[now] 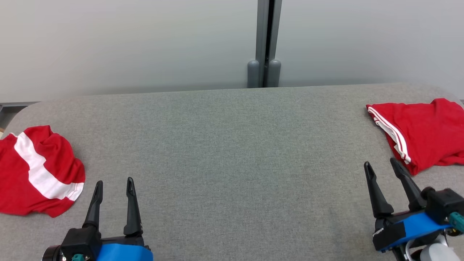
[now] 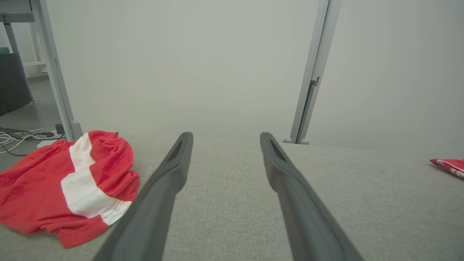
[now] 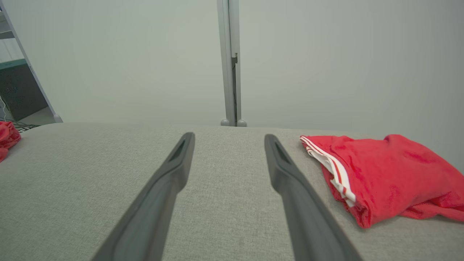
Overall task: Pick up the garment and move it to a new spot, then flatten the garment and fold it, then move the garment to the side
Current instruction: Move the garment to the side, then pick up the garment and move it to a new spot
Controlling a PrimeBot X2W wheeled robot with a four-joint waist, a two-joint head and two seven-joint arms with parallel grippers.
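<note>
Nearest the robot, the left jaws stood apart with nothing between them, their two dark fingers (image 1: 95,203) low over the grey bench (image 1: 232,145) and pointing away across it. The right jaws stood apart as well and held nothing, their fingers (image 1: 375,192) leaning a little toward the robot's left.

Just beside the left jaws, on their outer side, lay the crumpled red garment (image 1: 36,170) – a rumpled heap with a broad white band across it, resting at the bench's left end. In the left wrist view this heap (image 2: 65,185) sat left of the fingers, its near hem close to the left finger, though whether they touched could not be told.

Ahead of the right jaws and to their outer side lay the folded red garment (image 1: 424,134), flatter, with thin white stripes along its inner edge – its near corner close by the tip of the outer finger. The right wrist view showed it (image 3: 384,174) to the right of the fingers, apart from them.

Between the two garments ran bare bench. Beyond its far edge stood a grey post (image 1: 264,43) against a pale wall (image 1: 108,43), and cables (image 2: 18,136) lay on the floor past the left end.
</note>
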